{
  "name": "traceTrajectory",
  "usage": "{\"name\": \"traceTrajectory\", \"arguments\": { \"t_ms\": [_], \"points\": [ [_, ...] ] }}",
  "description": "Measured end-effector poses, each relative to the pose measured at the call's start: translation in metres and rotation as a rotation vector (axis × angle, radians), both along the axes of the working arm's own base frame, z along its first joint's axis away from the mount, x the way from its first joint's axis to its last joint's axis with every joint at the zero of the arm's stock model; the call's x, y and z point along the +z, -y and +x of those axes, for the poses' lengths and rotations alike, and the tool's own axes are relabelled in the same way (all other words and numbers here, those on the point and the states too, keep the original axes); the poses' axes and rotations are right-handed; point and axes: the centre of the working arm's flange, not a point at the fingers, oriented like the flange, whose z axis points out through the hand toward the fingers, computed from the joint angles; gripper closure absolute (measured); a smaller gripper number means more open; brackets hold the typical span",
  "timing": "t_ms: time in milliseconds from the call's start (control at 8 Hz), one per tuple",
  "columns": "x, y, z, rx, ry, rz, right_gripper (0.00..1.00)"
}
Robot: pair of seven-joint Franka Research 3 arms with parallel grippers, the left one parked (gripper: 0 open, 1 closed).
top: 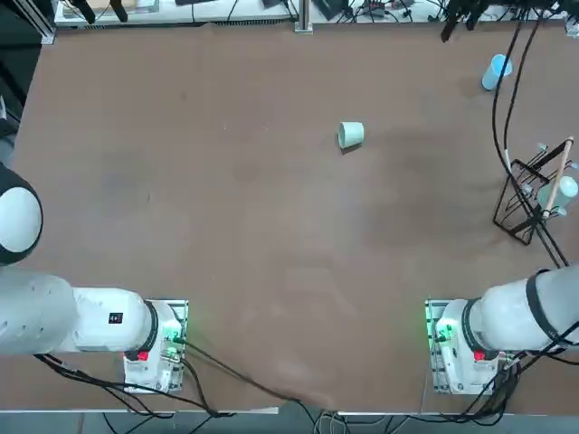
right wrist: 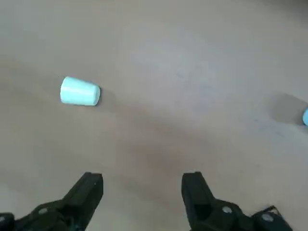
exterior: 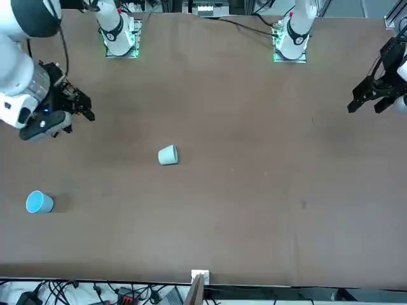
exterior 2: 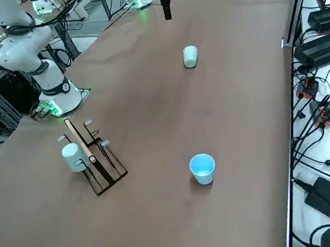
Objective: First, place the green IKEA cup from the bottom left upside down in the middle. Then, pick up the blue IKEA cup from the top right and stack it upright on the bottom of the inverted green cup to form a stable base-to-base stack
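No text, label, brand, number or sign can be read anywhere in these views. The small dark patch on the parked arm's base shows no legible marking, and the cups and table carry no writing that can be made out.

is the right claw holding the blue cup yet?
No: the right claw is open and empty above bare table, and the blue cup stands upright by itself, apart from the green cup.
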Motion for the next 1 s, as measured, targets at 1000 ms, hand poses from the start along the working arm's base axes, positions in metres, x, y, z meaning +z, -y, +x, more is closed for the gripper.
{"name": "traceTrajectory", "arguments": {
  "t_ms": [1000],
  "points": [
    [-0.081, -0.050, 0.018, 0.647, -0.038, 0.014, 0.00]
  ]
}}
